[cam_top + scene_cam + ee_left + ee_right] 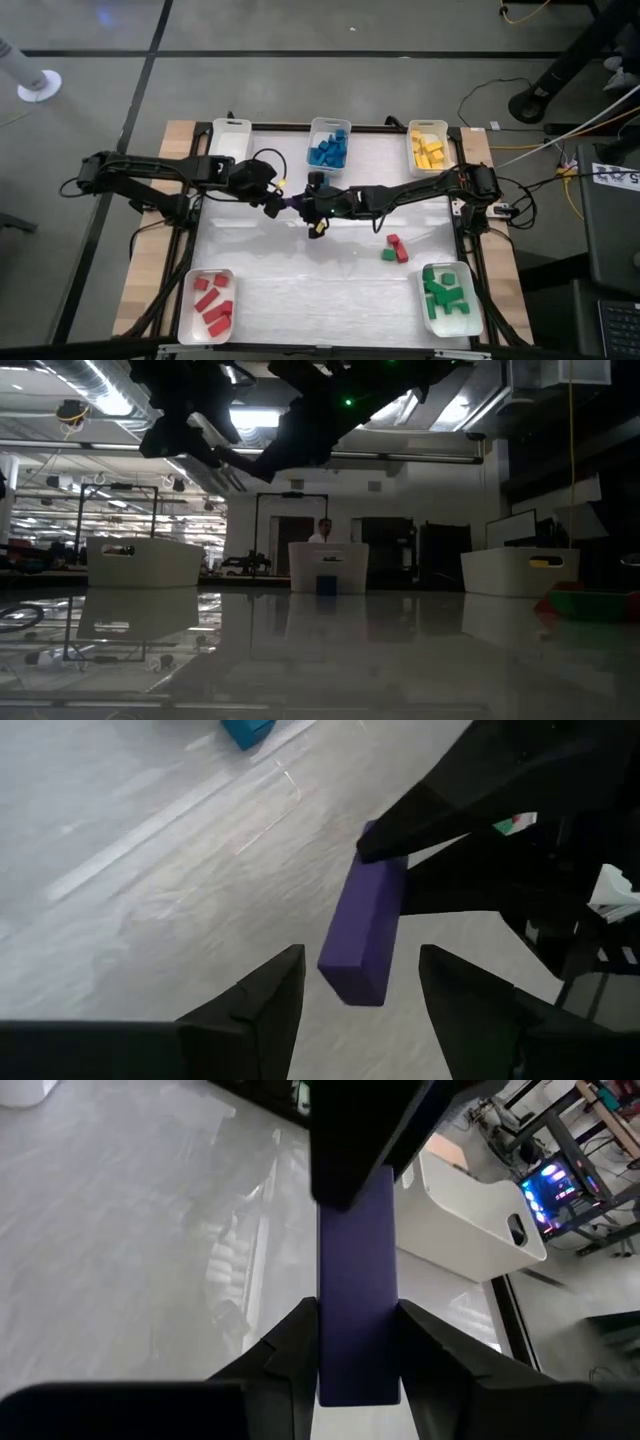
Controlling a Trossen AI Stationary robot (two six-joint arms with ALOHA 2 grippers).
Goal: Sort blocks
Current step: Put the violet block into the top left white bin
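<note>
A purple bar-shaped block [365, 930] hangs above the middle of the table, also visible in the high view [292, 203]. My right gripper [308, 206], reaching in from the table's right, is shut on it. My left gripper [360, 960], coming from the left, is open. Its two fingers stand on either side of the bar's free end, with a narrow gap showing on each side. Sorted blocks lie in white trays: blue [329, 148], yellow [428, 150], red [210, 305] and green [446, 292]. My right gripper pinches the purple bar's two long sides [357, 1342] between its two fingers, at the end nearer the table's right. The fingers come from the right, slanting down, and lie along the bar. The bar sticks out ahead of them, lifted clear of the table.
Two red blocks and a green one [395, 248] lie loose on the table's right half. A white tray [230, 138] stands at the far left with no blocks showing in it. The table's near middle is bare. A person stands in the room beyond the table [322, 532].
</note>
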